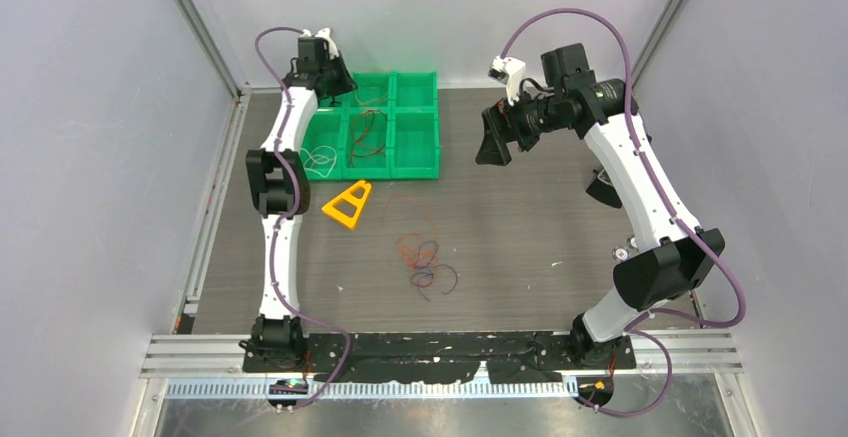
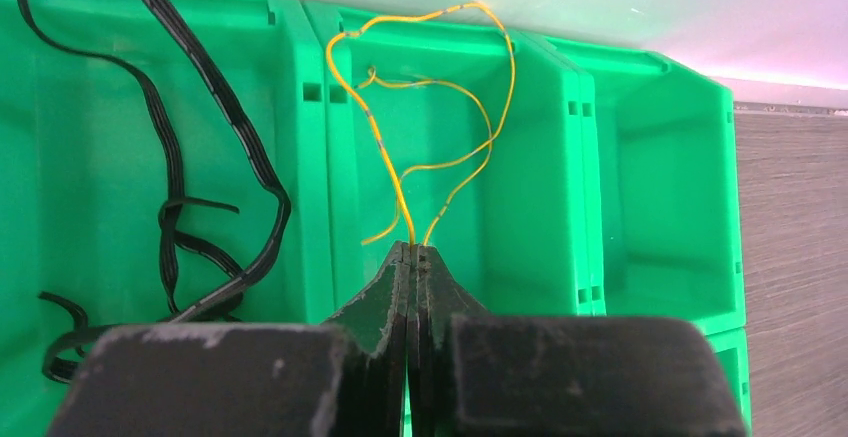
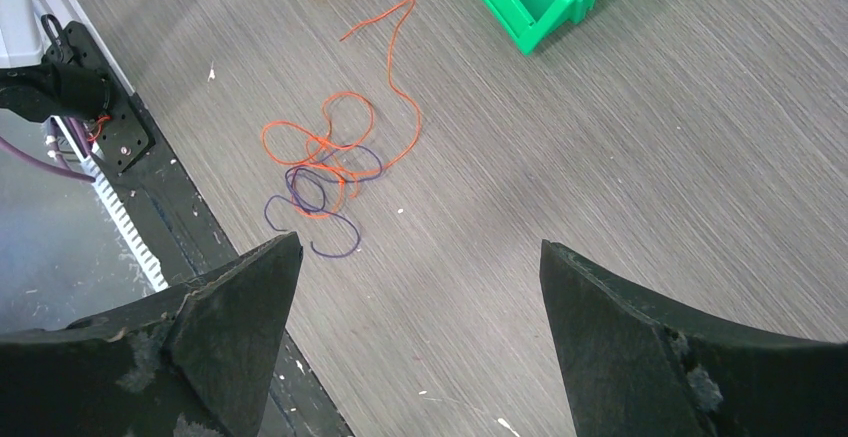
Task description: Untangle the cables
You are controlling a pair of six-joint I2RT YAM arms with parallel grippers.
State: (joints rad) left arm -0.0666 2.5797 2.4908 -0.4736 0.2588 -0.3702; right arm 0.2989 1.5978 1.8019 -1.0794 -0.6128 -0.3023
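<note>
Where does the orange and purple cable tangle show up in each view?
Top external: tangle at the centre of the table.
Left wrist: not in it.
Right wrist: tangle left of centre.
Shared landmark: the green bins, in all three views.

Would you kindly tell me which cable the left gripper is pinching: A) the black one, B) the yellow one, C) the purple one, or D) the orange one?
B: in the left wrist view the left gripper is shut on the yellow cable above a green bin.
</note>
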